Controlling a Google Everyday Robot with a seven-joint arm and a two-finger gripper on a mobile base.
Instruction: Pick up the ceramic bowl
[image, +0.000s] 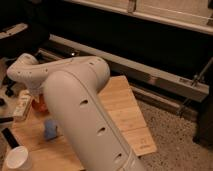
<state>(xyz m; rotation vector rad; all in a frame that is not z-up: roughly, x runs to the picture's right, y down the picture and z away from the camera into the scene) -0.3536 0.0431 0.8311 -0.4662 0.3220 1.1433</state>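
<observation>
A: Camera view; where's the ceramic bowl (40, 106)?
B: On the tabletop (122, 107), beyond the white cup (19, 159) and slightly right of it; only a red-orange sliver shows; the arm (85, 117) covers the rest.
A: Gripper (36, 96)?
B: Beyond the cup too, right at the bowl; released or clenched, cannot tell; blue object (50, 129) lies just beyond-right of the cup.

The ceramic bowl (41, 105) shows only as a glossy red-orange patch on the wooden tabletop (125, 102), toward its far left side, with most of it hidden behind the arm. The gripper (34, 94) hangs right at the bowl's left part, itself largely hidden.
</observation>
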